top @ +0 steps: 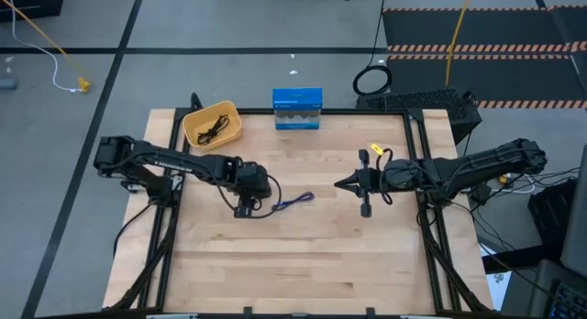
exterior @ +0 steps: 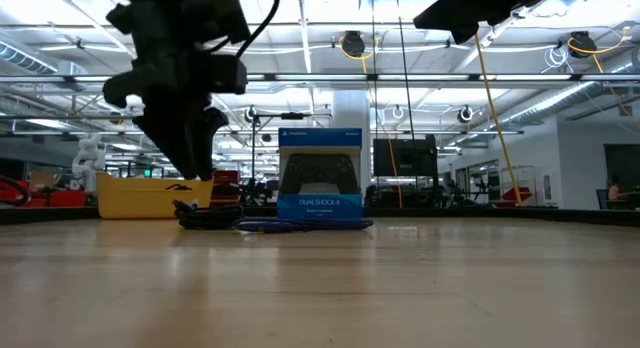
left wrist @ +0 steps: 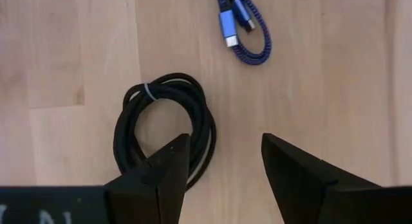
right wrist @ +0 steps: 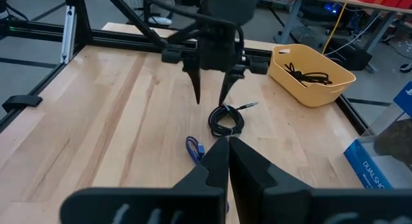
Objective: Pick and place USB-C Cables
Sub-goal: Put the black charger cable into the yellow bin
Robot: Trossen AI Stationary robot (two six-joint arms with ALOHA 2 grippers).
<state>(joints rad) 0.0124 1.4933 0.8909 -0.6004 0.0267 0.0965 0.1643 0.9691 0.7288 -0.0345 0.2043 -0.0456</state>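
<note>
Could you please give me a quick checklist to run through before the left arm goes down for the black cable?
1. Left gripper open, fingers spread: ok.
2. Black coiled cable centred between the fingers: not ok; it lies under one finger, off to the side of the gap.
3. Purple-blue cable clear of the grasp: ok, it lies apart on the table.
4. Yellow bin ready to receive: ok, one black cable already inside, with room left.
5. Right gripper out of the way: ok, shut and raised at the table's right side.
</note>
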